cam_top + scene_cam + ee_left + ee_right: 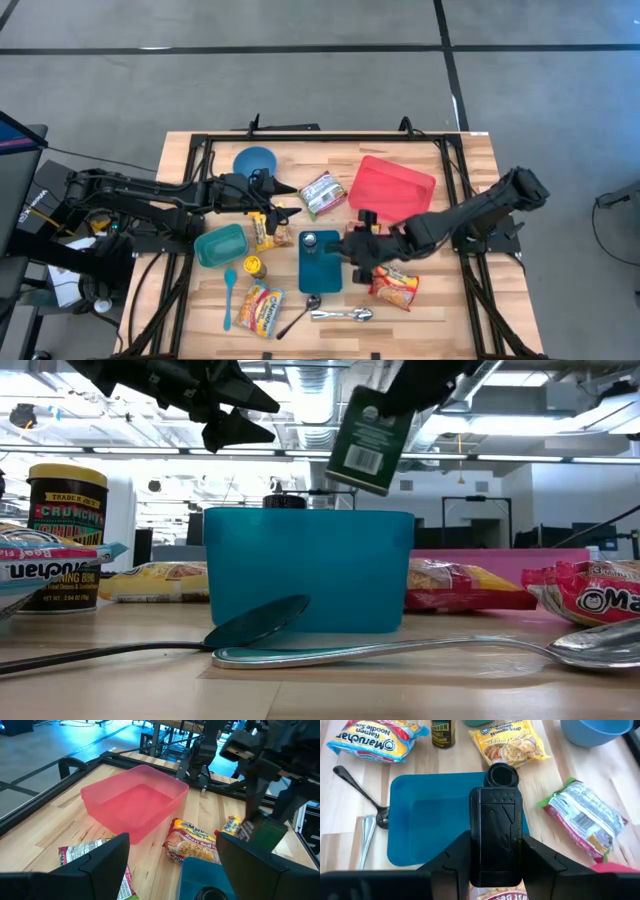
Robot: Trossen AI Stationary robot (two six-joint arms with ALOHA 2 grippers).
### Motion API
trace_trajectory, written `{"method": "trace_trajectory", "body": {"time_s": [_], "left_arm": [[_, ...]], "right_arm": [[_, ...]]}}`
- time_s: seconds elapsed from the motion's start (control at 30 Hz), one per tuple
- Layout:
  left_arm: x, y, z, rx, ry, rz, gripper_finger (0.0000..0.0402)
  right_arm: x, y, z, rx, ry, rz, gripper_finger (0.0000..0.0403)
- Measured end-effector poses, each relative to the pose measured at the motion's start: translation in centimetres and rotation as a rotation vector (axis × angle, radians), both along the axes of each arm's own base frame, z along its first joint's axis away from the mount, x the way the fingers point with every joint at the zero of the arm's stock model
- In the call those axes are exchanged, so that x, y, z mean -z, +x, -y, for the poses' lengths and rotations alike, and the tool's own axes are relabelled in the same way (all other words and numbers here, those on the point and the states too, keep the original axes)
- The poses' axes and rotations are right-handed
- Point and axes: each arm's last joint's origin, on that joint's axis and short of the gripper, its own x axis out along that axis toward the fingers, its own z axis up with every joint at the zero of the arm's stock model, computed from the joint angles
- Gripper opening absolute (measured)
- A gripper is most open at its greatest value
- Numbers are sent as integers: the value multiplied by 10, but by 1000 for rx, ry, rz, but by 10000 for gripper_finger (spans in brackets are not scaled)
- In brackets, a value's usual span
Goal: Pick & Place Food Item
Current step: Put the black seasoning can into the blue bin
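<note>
A dark green pack [368,438] with a barcode hangs tilted over the blue container [322,268], with my right gripper [356,247] shut on it. A black round lid [501,775] shows inside the container's far end. The red bin [392,187] stands at the far right. My left gripper [285,205] stands open over a yellow noodle pack [268,231], left of the container, with nothing between its fingers [102,862]. My right gripper pinches the dark pack by its two long sides [476,845] between its two fingers [452,857], at the end nearer the wrist. The fingers slant down from the table's right and lie along the pack. The pack is lifted clear above the blue container and tilted.
Around the container lie ramen packs [396,285] [260,306], a green-and-white pack [322,195], a small jar [255,267], two metal spoons [340,314] and a teal spoon [229,297]. A teal tub [220,245] and a blue bowl [256,160] stand on the left.
</note>
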Motion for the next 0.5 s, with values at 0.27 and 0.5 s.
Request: {"method": "trace_trajectory", "body": {"time_s": [0.27, 0.5], "left_arm": [[0, 0, 0, 0, 1, 0, 292], [0, 0, 0, 0, 1, -1, 292]], "right_arm": [[0, 9, 20, -14, 23, -8, 126], [8, 21, 22, -89, 79, 12, 126]]}}
